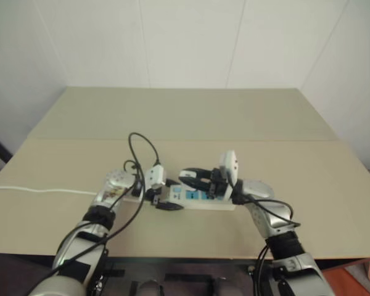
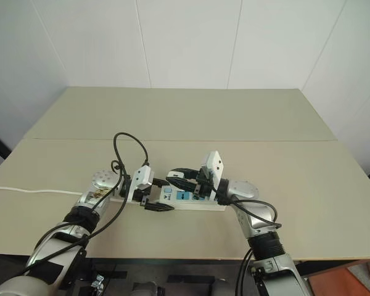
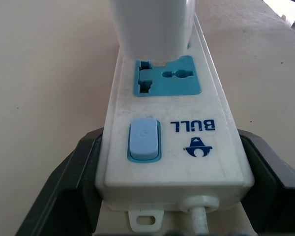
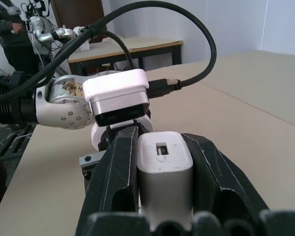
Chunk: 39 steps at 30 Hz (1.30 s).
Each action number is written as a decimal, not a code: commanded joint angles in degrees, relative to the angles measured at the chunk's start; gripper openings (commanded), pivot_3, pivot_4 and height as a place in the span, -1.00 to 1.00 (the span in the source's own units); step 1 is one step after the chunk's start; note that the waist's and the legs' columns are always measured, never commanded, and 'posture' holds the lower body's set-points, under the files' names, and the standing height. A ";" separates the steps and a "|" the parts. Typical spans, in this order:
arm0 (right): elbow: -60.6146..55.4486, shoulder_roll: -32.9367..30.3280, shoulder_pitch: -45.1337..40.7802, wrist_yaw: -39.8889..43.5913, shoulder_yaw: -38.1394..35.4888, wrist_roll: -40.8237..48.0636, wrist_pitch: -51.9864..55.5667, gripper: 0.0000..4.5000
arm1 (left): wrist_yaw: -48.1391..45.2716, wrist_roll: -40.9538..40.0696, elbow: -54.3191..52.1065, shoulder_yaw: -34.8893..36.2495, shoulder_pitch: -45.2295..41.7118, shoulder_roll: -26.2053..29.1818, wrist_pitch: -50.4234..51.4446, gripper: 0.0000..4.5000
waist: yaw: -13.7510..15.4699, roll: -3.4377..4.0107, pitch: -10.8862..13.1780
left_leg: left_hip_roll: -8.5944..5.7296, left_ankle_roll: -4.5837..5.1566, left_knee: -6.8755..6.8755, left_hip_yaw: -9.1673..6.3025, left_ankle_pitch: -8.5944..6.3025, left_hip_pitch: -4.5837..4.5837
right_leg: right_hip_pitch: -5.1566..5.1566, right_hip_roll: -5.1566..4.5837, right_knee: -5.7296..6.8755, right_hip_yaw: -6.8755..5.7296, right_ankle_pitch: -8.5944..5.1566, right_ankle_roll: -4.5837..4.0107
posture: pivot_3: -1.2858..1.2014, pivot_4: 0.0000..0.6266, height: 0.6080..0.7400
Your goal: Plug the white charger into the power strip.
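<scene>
Right wrist view: white charger (image 4: 165,169) pinched between right gripper (image 4: 165,162) jaws.

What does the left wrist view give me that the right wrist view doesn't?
Left wrist view alone: the power strip's top face close up, with its blue switch, a blue socket partly covered by the charger's body, the cord leaving the near end, and the left gripper's fingers clamping the strip's sides.

Right wrist view alone: the right gripper shut on the charger's sides, the port in the charger's end face, and the left wrist with its black cable.

Both: the charger and the table.
</scene>
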 commanded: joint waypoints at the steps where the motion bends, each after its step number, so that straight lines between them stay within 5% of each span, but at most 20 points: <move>1: -0.57 -0.17 -1.26 1.44 -0.34 -0.16 -2.72 -0.46 | -0.92 1.00 -1.16 -1.16 1.20 0.55 0.68 0.47 | -0.12 0.00 0.00 | 0.00 0.00 0.00 0.00 0.00 0.00 | 0.00 0.00 0.00 0.00 0.00 0.00 | 0.03 -0.52 1.00; 39: 10.29 -0.27 -3.81 5.00 -0.01 -3.06 -8.37 -0.46 | -1.26 0.33 -5.51 -1.29 3.69 1.65 3.01 0.47 | -0.26 0.00 0.00 | 0.01 0.00 -0.03 0.00 0.00 0.02 | -0.02 0.01 0.00 0.02 0.00 0.00 | 0.03 -0.52 1.00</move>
